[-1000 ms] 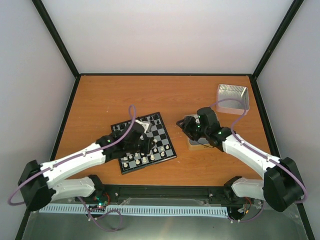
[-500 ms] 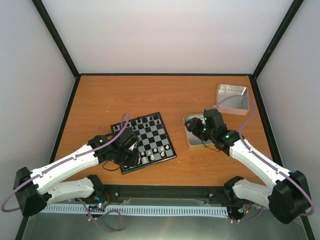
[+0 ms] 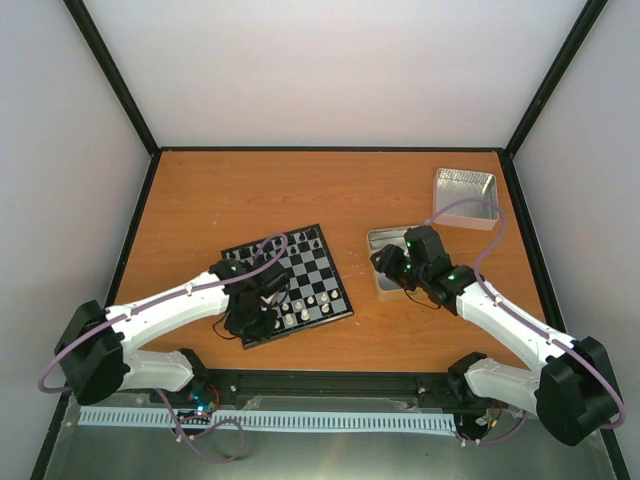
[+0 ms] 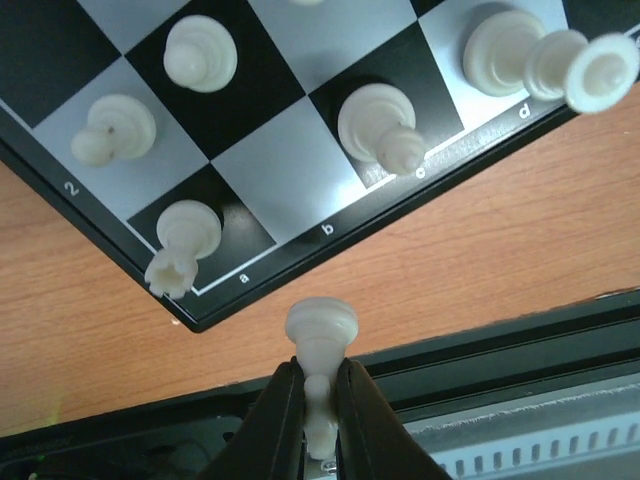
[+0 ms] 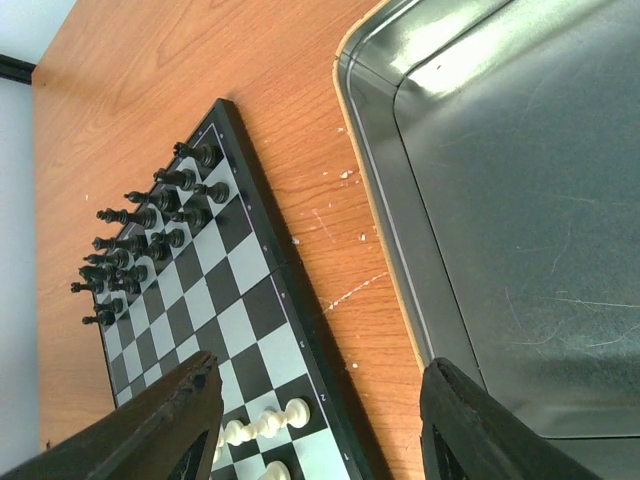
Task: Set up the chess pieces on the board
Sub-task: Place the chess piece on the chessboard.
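The board (image 3: 318, 265) carries cream chess pieces (image 4: 200, 52) on its near rows. My right gripper (image 5: 320, 385) stands apart above the silver tin (image 5: 520, 200) rim. My left gripper (image 4: 318, 372) is clamped on one cream piece (image 4: 321, 325), just off the board's near edge.

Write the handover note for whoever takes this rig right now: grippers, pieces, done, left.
Left gripper: shut on a white piece, held just off the board at its near edge, by the a/b corner.
Right gripper: open, empty, over the tin; the part in view is bare.
Done: black chessmen line the far rows; several white pieces stand on the near rows.
Left: the b square in the edge row is bare. The held piece probably goes there; then check for other gaps.
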`<state>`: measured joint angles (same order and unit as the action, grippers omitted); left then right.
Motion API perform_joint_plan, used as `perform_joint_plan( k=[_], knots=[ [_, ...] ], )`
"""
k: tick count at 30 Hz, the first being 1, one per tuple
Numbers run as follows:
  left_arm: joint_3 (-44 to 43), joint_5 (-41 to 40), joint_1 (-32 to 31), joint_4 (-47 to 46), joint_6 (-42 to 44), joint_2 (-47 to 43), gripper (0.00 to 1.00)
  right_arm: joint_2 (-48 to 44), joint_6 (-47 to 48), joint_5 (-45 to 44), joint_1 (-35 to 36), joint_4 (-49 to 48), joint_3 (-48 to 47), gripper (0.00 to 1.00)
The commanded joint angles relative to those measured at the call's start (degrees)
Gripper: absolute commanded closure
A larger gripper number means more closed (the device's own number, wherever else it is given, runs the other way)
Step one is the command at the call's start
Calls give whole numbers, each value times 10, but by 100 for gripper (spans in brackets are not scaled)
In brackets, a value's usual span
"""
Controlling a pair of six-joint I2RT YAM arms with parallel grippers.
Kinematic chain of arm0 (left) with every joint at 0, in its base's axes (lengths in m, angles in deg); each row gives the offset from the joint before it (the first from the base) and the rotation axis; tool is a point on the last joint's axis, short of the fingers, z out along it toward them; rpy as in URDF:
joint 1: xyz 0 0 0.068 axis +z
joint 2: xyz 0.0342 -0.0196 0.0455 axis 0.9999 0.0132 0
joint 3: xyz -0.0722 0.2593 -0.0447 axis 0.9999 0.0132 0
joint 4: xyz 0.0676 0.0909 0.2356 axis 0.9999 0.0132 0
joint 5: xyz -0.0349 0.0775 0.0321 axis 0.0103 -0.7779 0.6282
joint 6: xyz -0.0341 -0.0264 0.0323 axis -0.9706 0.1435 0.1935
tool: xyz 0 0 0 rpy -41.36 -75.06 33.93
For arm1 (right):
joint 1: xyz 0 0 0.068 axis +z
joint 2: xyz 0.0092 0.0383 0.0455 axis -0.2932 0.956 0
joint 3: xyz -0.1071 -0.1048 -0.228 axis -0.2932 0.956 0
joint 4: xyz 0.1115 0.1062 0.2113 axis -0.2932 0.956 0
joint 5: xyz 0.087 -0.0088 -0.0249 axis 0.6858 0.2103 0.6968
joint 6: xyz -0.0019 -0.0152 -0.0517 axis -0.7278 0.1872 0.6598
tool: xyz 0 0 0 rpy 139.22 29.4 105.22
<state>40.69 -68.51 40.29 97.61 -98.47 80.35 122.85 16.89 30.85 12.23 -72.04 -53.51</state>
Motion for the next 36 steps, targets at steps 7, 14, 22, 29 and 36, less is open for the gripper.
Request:
perform_joint_plan(
  k=[7, 14, 22, 29, 36],
  knots=[
    [-31, -31, 28, -15, 68, 55, 95, -11, 1, -5, -2, -16, 18, 45],
    [-32, -18, 36, -43, 87, 85, 95, -15, 0, -12, -2, -13, 21, 45],
    [-34, -27, 39, -57, 99, 116, 94, -18, -2, -13, -2, -11, 21, 45],
    [-44, -28, 40, -47, 98, 115, 81, -18, -3, -11, -2, -14, 23, 45],
    [-66, -23, 40, -31, 91, 99, 74, -18, -3, -9, -2, -15, 26, 45]
  ],
)
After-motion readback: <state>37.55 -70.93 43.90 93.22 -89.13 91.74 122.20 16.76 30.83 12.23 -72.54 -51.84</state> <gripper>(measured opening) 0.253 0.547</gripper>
